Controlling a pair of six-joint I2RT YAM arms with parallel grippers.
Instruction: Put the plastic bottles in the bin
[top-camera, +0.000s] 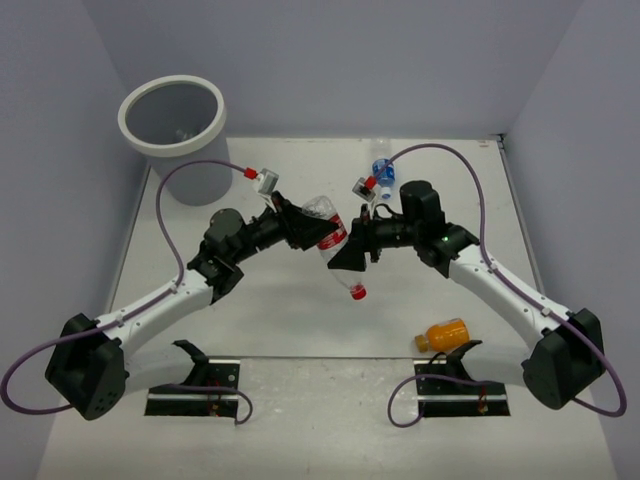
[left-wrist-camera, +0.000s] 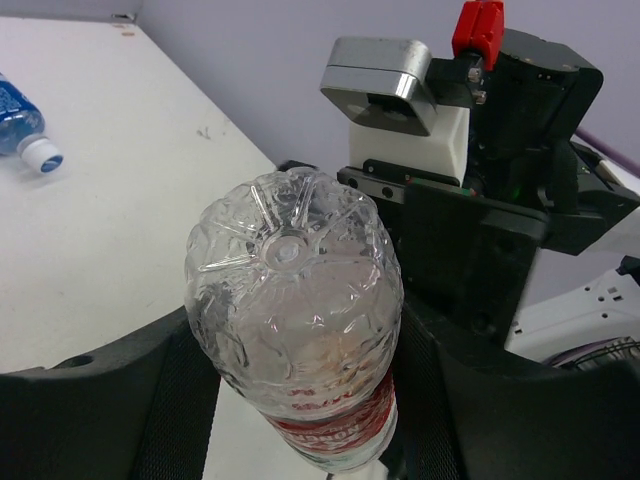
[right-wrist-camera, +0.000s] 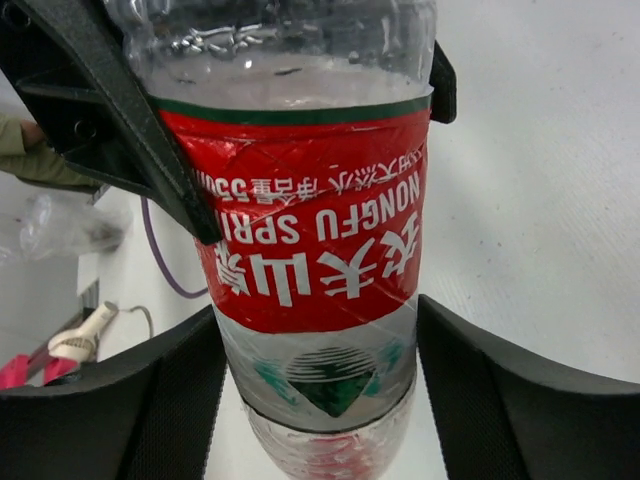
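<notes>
Above mid-table, the red-labelled bottle (top-camera: 330, 243) hung tilted, cap downward, between both tools: left gripper (top-camera: 301, 227) clamped round its base end, right gripper (top-camera: 352, 250) opening to release the label. A handover, I judged. I'd want the right to let go only once the left's hold was firm, then carry it to the bin (top-camera: 130, 125) at the far-left corner. Both arms reached inward, wrists nearly meeting.

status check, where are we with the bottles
Left gripper shut, right gripper opening, on clear red-label plastic bottle, held mid-air between them. Round white-grey bin far left, nothing in the way. Orange bottle, blue-label bottle lie on table.
</notes>
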